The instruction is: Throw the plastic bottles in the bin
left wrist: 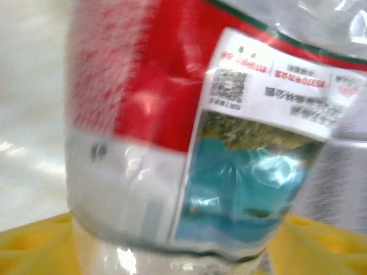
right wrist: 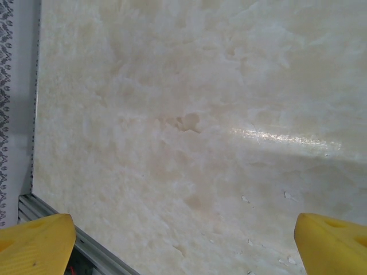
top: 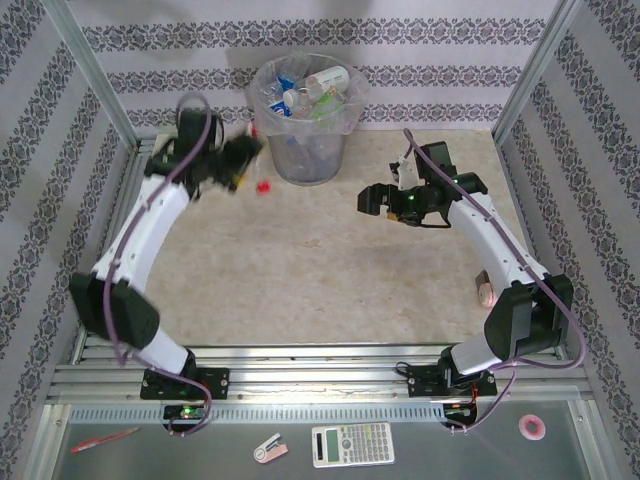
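The grey bin, lined with a clear bag, stands at the back middle of the table and holds several plastic bottles. My left gripper hangs blurred just left of the bin, below its rim. It is opening to let go of a clear bottle with a red, white and blue label, still between the yellow fingers. A small red cap shows just right of that gripper. My right gripper hovers right of the bin over bare table, open, its yellow fingertips wide apart with nothing between them.
The marble-look table has metal frame posts and patterned walls on three sides. A small pinkish object lies by the right arm. On the near shelf lie a calculator, a red pen and a tape roll.
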You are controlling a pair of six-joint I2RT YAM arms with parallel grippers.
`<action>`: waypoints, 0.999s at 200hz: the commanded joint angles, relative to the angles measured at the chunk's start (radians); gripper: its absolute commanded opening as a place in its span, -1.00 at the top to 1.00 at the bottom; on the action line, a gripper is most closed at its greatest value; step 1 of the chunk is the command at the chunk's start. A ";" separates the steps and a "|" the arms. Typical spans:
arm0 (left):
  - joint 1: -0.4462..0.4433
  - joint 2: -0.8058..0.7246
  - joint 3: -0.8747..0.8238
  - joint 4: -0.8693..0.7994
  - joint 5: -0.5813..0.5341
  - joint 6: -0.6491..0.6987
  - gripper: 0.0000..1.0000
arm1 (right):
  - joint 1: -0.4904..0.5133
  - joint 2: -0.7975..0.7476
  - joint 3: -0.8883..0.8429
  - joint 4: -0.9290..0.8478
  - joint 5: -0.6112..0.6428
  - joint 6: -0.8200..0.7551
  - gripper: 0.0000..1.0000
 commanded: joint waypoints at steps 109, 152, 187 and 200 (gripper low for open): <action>0.038 -0.033 0.086 -0.077 -0.137 0.136 -1.00 | -0.041 -0.063 -0.064 0.021 -0.073 -0.023 -0.95; 0.064 -0.185 -0.193 -0.081 -0.201 0.199 -1.00 | -0.042 -0.024 -0.033 0.018 -0.081 -0.031 -0.96; 0.140 -0.210 -0.270 -0.106 -0.224 0.266 -1.00 | -0.039 -0.017 -0.033 0.019 -0.081 -0.026 -0.95; 0.160 -0.193 -0.263 -0.108 -0.211 0.294 -1.00 | -0.037 -0.020 -0.035 0.018 -0.076 -0.021 -0.96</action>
